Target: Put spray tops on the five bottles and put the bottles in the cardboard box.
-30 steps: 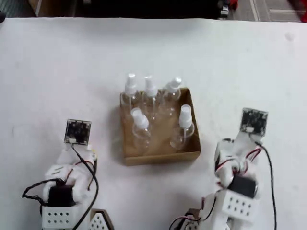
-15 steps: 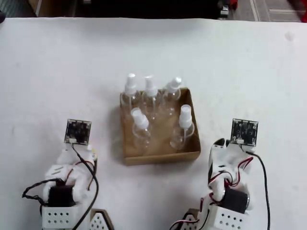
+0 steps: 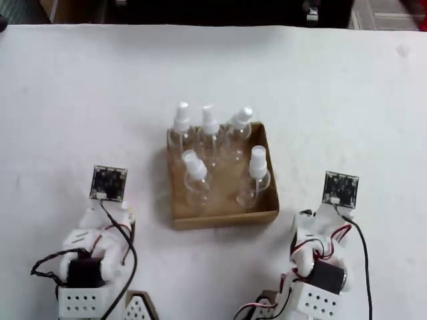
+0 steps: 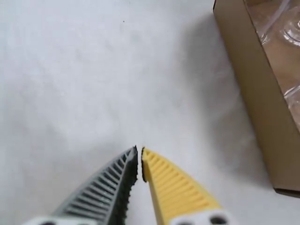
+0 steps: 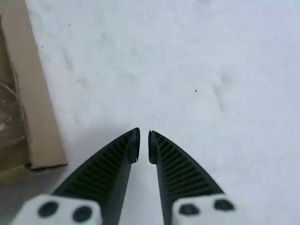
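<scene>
Several clear bottles (image 3: 212,157) with white spray tops (image 3: 208,121) stand upright inside the cardboard box (image 3: 223,218) at the table's middle. My left gripper (image 4: 139,159) hangs shut over bare cloth, with nothing between its grey and yellow fingers; the box wall (image 4: 260,89) lies off to one side of it. My right gripper (image 5: 143,143) is shut and empty too, beside the box's near corner (image 5: 40,136). In the high view the left arm (image 3: 93,247) rests at the front left and the right arm (image 3: 320,260) at the front right.
A white cloth (image 3: 87,93) covers the whole table. Its far edge (image 3: 213,27) runs along the back, with a dark floor behind it. Open cloth lies to both sides of the box and beyond it.
The right arm has drawn back toward the table's front edge and folded in, a little closer to the box. The left arm, the box and the bottles have stayed where they were.
</scene>
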{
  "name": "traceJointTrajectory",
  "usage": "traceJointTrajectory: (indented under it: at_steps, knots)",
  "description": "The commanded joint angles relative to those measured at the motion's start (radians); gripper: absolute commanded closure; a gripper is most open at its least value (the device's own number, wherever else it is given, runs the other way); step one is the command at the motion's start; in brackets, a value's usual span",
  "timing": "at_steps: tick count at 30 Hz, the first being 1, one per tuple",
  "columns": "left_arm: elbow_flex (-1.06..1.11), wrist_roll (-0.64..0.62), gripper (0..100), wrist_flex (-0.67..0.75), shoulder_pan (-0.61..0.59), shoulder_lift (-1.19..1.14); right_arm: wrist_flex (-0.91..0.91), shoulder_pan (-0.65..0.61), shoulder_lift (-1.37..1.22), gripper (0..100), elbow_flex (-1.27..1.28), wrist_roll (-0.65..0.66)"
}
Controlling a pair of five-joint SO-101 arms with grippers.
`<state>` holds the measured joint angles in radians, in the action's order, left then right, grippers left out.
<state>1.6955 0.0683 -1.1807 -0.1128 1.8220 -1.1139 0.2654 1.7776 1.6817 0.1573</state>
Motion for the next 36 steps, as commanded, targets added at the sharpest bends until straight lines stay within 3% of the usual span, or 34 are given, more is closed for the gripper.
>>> traceJointTrajectory:
  at_steps: [1, 8, 19, 26, 36]
  knots:
    - [-0.003, 0.005, 98, -0.089, 0.010, 0.007, -0.035, -0.059, 0.005, 98.1, 0.011, 0.003]
    - [-0.003, 0.005, 98, -0.104, 0.007, 0.007, -0.077, -0.228, 0.005, 98.1, 0.009, 0.012]
    - [-0.003, 0.009, 98, -0.104, 0.005, 0.007, -0.150, -0.157, 0.005, 98.3, -0.002, 0.012]
    - [-0.003, 0.011, 98, -0.104, 0.005, 0.007, -0.150, 0.012, 0.005, 98.3, 0.000, 0.012]
    - [-0.003, 0.011, 98, -0.104, 0.005, 0.007, -0.148, 0.012, 0.005, 98.1, 0.009, 0.012]
